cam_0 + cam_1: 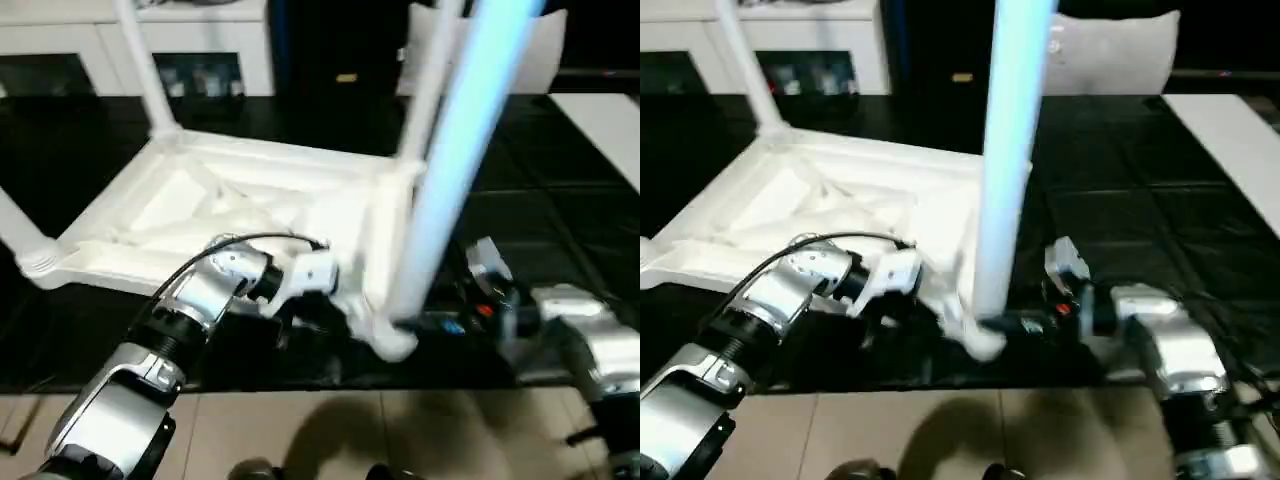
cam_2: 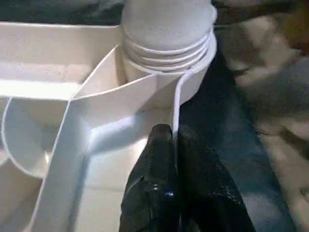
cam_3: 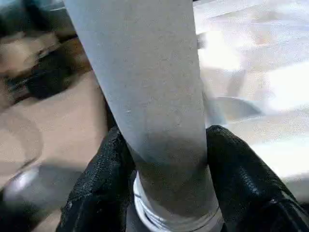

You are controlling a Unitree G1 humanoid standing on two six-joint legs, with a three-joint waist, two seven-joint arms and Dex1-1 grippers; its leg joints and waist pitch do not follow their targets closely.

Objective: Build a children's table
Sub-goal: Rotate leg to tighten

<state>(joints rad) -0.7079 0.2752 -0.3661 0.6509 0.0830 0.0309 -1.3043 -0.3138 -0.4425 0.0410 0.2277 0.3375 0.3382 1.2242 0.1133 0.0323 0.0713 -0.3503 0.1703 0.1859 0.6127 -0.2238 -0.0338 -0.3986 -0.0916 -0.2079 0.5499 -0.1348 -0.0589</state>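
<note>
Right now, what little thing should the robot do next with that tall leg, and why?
Probably twist the leg tighter. The right tool already hugs its base, which stands in the table corner socket, while the shut left tool steadies the rim.

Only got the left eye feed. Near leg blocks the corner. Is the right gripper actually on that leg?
Observer: Yes. In the right wrist view the right gripper has a black finger on each side of the near leg, close above its threaded end.
Operator: Left gripper? I just see the wrist by the rim.
Observer: The left gripper is shut, fingertips together against a rib of the tabletop.
Operator: Near which socket?
Observer: The left wrist view has a corner socket just beyond those fingertips, with the threaded end of a leg in it.
</note>
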